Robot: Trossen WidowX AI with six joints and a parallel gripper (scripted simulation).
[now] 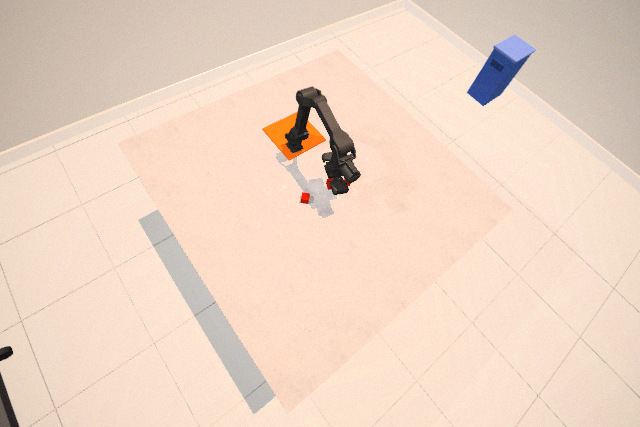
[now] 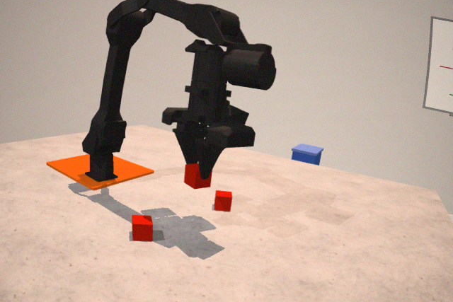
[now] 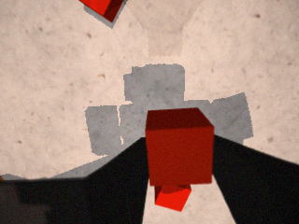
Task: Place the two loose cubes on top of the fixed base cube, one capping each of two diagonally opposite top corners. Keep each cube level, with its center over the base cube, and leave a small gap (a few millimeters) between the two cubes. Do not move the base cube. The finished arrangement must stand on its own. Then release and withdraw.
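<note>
My gripper (image 1: 334,186) (image 2: 198,172) (image 3: 176,143) is shut on a red cube (image 1: 329,183) (image 2: 191,175) (image 3: 180,158) and holds it in the air, looking roughly level. A second red cube (image 1: 305,198) (image 2: 142,228) (image 3: 173,199) stands on the surface, partly behind the held cube in the wrist view. A third red cube (image 1: 347,183) (image 2: 223,201) (image 3: 104,8) stands on the surface apart from it, cut by the wrist view's top edge and mostly hidden by the gripper in the top view. All are plain red; which is the base cube cannot be told by looks.
The arm stands on an orange plate (image 1: 275,131) (image 2: 61,164). Its shadow falls beside the second cube. A blue bin (image 1: 496,73) (image 2: 306,155) stands farther off. A framed board (image 2: 440,83) is at the right in the exterior view.
</note>
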